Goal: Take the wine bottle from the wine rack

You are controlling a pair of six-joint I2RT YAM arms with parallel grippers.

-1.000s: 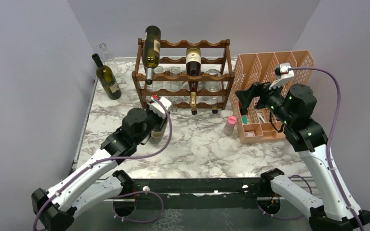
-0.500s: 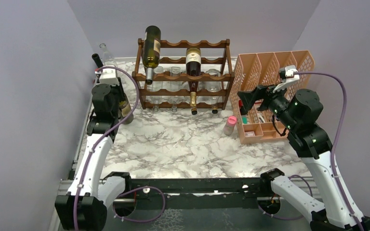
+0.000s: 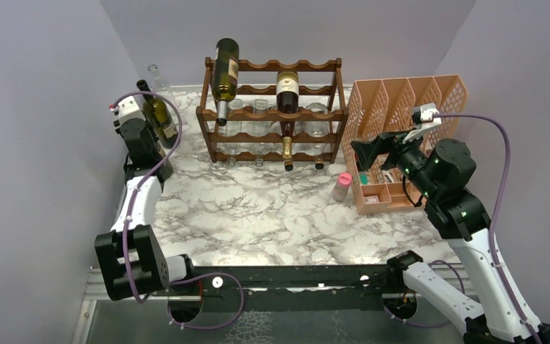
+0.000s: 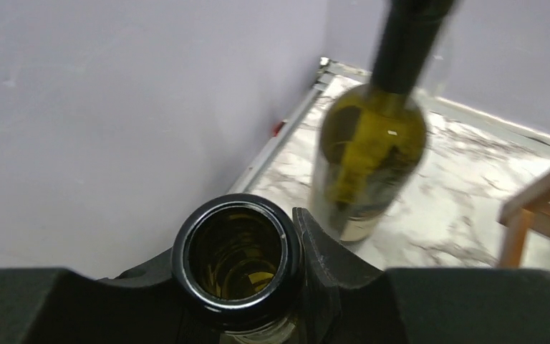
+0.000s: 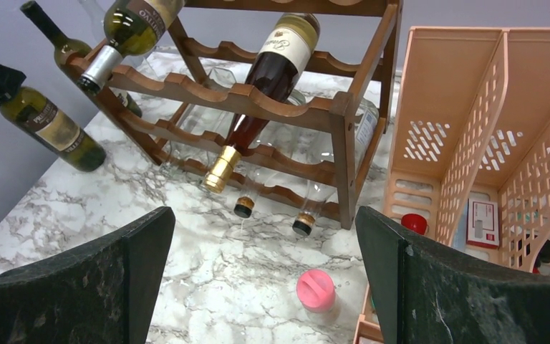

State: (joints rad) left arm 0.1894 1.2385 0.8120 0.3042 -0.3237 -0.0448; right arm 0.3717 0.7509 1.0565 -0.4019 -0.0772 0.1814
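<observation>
Left wrist view: the left gripper [image 4: 235, 271] is clamped on the neck of a wine bottle [image 4: 236, 252], and the open mouth of the bottle shows between its fingers. A second green bottle [image 4: 369, 154] stands just ahead of this hand. The wine rack [image 3: 272, 115] is to the right of this hand, apart from it. The right gripper [image 5: 261, 215] has its fingers wide apart and faces the rack.

Closed in on three sides by plain, pale lilac-grey walls [image 3: 43, 107]. Floored with a glossy white tabletop [image 3: 279, 215] veined in grey like marble, evenly lit, with a soft sheen near the front. Edged along the left by a silvery metal rail [image 4: 261, 161], along the near side by a dark crossbar [image 3: 293, 276].
</observation>
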